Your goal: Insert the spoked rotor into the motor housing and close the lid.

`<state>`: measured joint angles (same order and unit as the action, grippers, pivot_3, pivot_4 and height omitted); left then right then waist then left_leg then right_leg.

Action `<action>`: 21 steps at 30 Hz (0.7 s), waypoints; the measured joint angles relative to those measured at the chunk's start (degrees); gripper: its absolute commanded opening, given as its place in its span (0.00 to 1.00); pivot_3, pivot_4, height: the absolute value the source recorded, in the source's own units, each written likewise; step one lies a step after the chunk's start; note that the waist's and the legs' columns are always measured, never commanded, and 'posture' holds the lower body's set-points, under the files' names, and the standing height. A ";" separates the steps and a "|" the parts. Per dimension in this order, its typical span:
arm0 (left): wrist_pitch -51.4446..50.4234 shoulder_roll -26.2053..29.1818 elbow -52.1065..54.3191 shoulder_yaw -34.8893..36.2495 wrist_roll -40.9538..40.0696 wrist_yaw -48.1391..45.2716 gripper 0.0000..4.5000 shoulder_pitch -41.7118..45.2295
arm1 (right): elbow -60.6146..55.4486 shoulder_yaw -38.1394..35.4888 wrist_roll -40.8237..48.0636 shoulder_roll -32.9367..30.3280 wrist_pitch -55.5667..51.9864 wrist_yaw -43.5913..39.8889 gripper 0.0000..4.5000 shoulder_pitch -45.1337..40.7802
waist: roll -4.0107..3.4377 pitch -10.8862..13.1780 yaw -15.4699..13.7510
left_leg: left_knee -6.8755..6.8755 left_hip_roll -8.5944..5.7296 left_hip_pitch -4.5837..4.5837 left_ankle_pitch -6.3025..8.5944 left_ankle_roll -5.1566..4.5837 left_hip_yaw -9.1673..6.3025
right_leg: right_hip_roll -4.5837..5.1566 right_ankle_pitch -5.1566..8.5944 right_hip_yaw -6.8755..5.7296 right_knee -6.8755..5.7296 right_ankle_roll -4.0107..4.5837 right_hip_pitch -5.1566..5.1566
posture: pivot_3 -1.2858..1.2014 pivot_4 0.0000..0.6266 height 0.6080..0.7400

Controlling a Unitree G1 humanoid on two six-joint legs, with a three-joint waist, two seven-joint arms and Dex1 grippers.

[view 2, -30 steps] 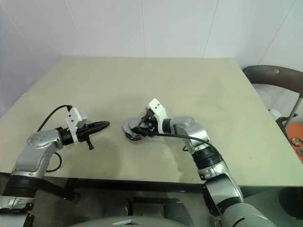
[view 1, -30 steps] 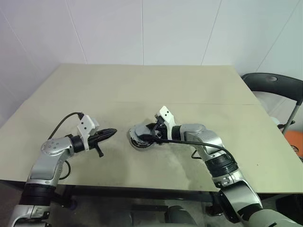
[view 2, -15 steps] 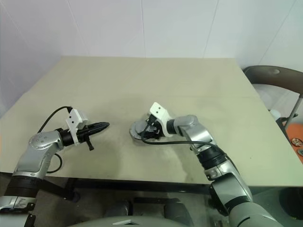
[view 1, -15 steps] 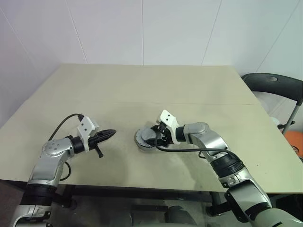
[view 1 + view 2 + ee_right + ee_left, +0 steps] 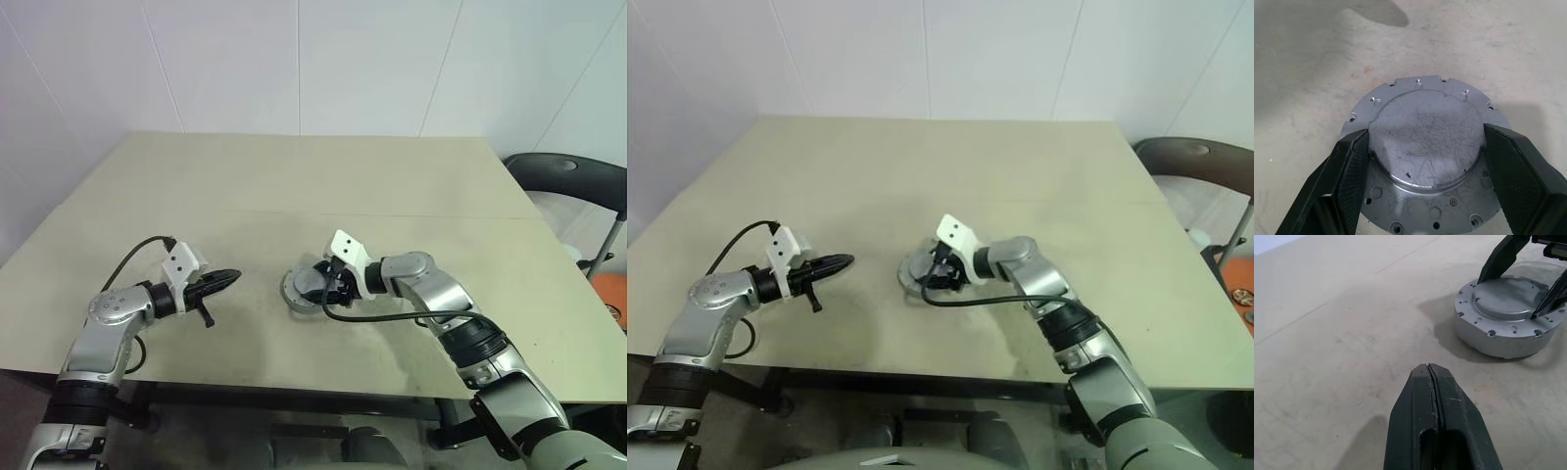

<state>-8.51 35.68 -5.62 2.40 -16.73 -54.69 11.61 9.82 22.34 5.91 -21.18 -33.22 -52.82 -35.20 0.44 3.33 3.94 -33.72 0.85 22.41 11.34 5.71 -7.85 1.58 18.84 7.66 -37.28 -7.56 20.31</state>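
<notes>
- Centrally, the motor housing point(image 5: 307, 290) lies flat on the beige surface point(image 5: 294, 176), its lid point(image 5: 1427, 139) closed down on top; the lid's raised round face is scratched grey metal, and small holes ring the flange around it.
- Right hand point(image 5: 1425, 166): its two black fingers point(image 5: 1347, 171) stand wide, one at each side of the lid's raised disc and against its edge (the right wrist view shows both pads at the rim). It reaches the housing from the right and points leftward and down.
- Left hand point(image 5: 227, 277): fingers pressed together with nothing between them, seen as a single closed seam in the left wrist view. It hangs just above the surface, well to the left of the housing and pointing toward it.
- A black cable point(image 5: 387, 315) loops from the right wrist over the surface.
- A dark chair point(image 5: 573, 181) stands beyond the surface's right edge, before the white wall point(image 5: 294, 59).
</notes>
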 measured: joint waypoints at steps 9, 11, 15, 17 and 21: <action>-1.28 -0.34 0.46 -2.20 1.08 0.14 0.00 1.76 | 1.16 0.65 -0.55 -0.06 -0.80 0.02 0.70 -0.74 | 0.16 -0.14 -0.11 | -0.23 0.00 -0.11 0.00 0.00 0.00 | 0.00 0.12 0.00 -0.02 0.16 -0.16 | 0.52 0.00 1.00; -1.40 -1.63 0.45 -3.24 1.21 0.17 0.00 3.73 | 1.25 0.66 -0.56 -0.10 -0.84 -0.12 0.70 -0.70 | 0.25 -0.24 -0.16 | -0.23 0.00 -0.12 0.00 0.00 0.00 | 0.00 0.11 0.00 -0.01 0.15 -0.18 | 0.52 0.00 1.00; -2.25 -6.33 0.15 -6.44 1.43 0.14 0.00 7.88 | 1.28 0.68 -0.56 -0.01 -0.84 -0.23 0.70 -0.69 | 0.26 -0.32 -0.08 | -0.22 -0.01 -0.12 0.00 0.00 0.00 | 0.00 0.02 0.00 -0.01 0.03 -0.21 | 0.52 0.00 1.00; -2.44 -8.77 -0.90 -8.77 2.31 0.12 0.00 9.81 | 1.29 0.71 -0.56 -0.01 -0.87 -0.32 0.70 -0.73 | 0.26 -0.34 -0.09 | -0.21 -0.01 -0.12 0.00 0.00 -0.01 | -0.01 0.00 -0.01 -0.01 -0.02 -0.21 | 0.52 0.00 1.00; -2.46 -12.66 -3.07 -13.23 3.78 -0.39 0.00 11.41 | 1.29 0.76 -0.56 0.02 -0.88 -0.35 0.70 -0.75 | 0.21 -0.39 -0.02 | -0.20 -0.01 -0.11 0.00 0.00 -0.01 | -0.01 -0.01 0.00 -0.01 -0.03 -0.39 | 0.52 0.00 1.00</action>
<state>-10.97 23.01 -8.69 -10.83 -12.95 -55.08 23.02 11.11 23.09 5.35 -21.15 -34.10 -53.18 -35.95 0.65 2.94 3.92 -33.93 0.83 22.30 11.34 5.71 -7.86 1.57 18.83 7.66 -37.29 -7.59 19.92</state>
